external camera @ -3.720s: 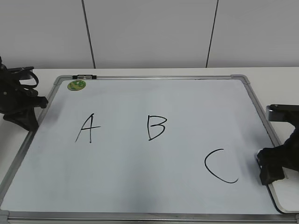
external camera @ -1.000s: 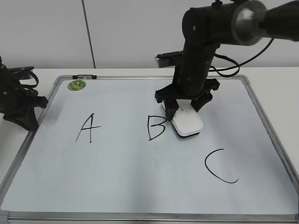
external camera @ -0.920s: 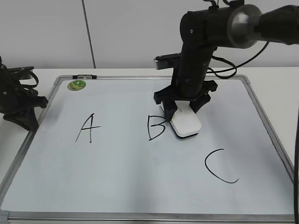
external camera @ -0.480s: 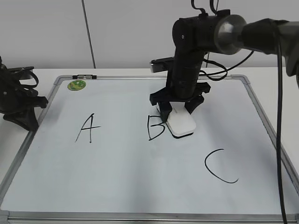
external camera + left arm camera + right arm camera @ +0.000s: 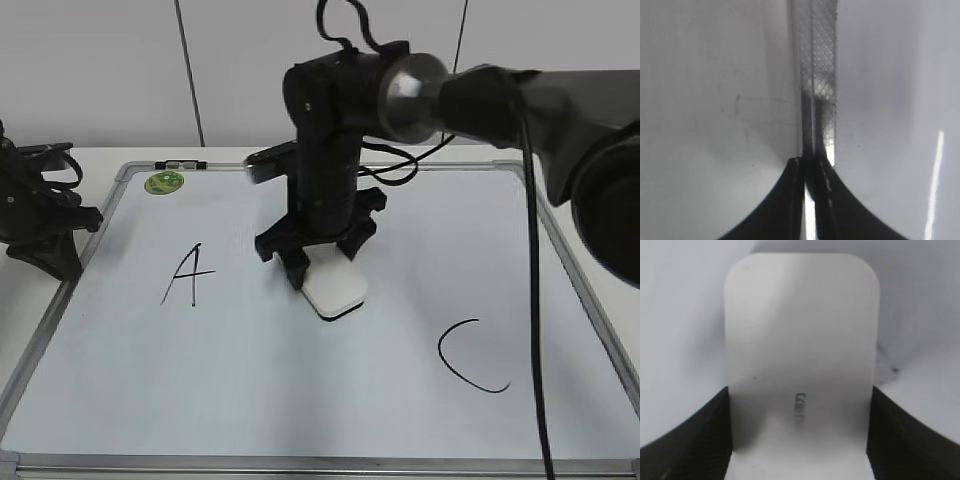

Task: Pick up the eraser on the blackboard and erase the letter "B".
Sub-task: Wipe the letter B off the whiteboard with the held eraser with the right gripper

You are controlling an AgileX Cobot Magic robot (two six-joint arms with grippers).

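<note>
The white rounded-rectangular plastic eraser (image 5: 334,288) with a dark underside edge and small grey lettering on top (image 5: 799,407) lies flat on the large white dry-erase blackboard with silver metal frame (image 5: 300,400), near the board's middle, to the right of the black handwritten "A" (image 5: 189,274) and up-left of the black "C" (image 5: 470,355); no letter "B" shows around it. The black right gripper (image 5: 322,262) pinches the eraser by its two long sides, its fingers (image 5: 687,435) pressed against it. The black left gripper (image 5: 45,240) sits at the board's left frame edge, jaws pressed together over the rail (image 5: 819,75).
</note>
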